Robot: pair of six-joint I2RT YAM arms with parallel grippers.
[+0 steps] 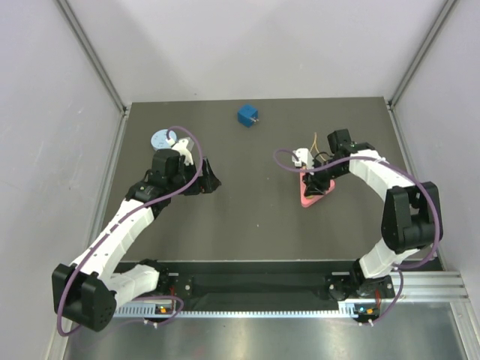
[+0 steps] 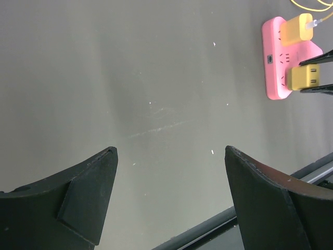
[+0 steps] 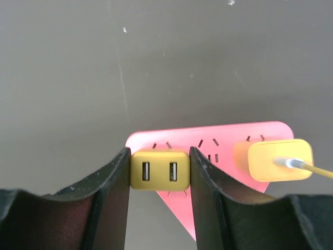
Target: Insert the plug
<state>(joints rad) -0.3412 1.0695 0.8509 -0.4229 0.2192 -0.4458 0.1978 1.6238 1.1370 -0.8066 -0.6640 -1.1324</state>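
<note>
While the right gripper (image 3: 159,156) clamps the yellow plug (image 3: 159,172) at the pink strip (image 3: 182,136), push straight and square; left gripper (image 2: 170,150) gapes empty.

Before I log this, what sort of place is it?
Probably a lab robot cell: white panels enclose a dark table edged by aluminium rail, and the right hand holds a yellow USB charger at a pink power strip.
</note>
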